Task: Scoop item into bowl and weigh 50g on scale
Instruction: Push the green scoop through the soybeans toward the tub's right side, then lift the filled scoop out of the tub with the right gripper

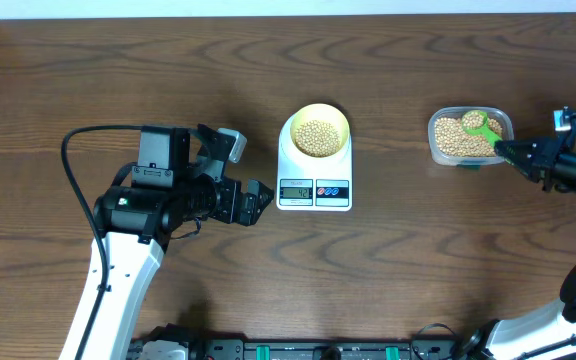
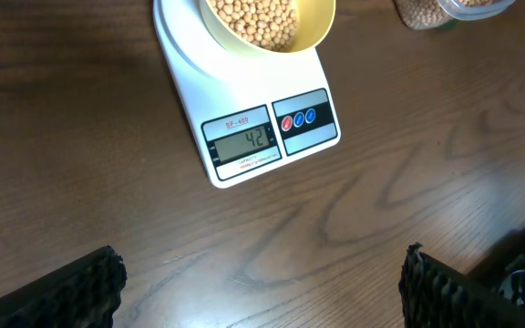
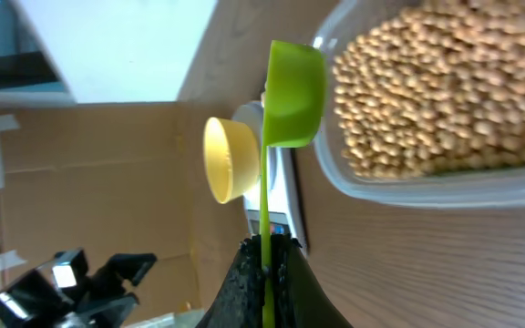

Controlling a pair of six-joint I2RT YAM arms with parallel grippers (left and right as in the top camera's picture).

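Brown wooden table (image 1: 418, 250) carries a white digital scale (image 1: 314, 185) with a pale yellow bowl (image 1: 340, 122) of round tan beans (image 1: 315, 137), ahead of the left gripper (image 2: 261, 287), whose fingers stand wide and empty. The right gripper (image 3: 264, 264) pinches the handle of a green plastic scoop (image 3: 292, 91), its cup beyond the fingertips at a clear plastic tub (image 3: 408, 187).

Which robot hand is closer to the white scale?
Left. The left gripper is open just beside the scale; the right gripper is far off at the bean tub, holding the green scoop.
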